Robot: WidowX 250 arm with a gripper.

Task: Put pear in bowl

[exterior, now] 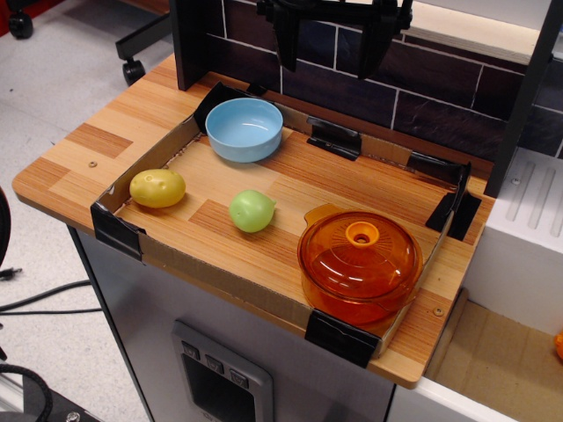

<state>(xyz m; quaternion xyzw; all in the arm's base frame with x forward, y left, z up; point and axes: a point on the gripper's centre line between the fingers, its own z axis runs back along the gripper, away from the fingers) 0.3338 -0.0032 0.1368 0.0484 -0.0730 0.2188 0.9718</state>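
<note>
The pear (252, 211) is a small light green fruit lying on the wooden counter near the middle, inside the cardboard border. The light blue bowl (244, 128) stands upright and empty at the back left corner, apart from the pear. My gripper (334, 44) hangs at the top of the view, well above and behind the counter. Its two black fingers (288, 40) point down with a wide gap between them, and nothing is held.
A yellow potato-shaped lump (157, 187) lies at the left. A translucent orange lidded pot (359, 264) stands at the front right. A low cardboard wall (220, 280) with black taped corners rings the work area. A dark brick-pattern backsplash (422, 97) stands behind.
</note>
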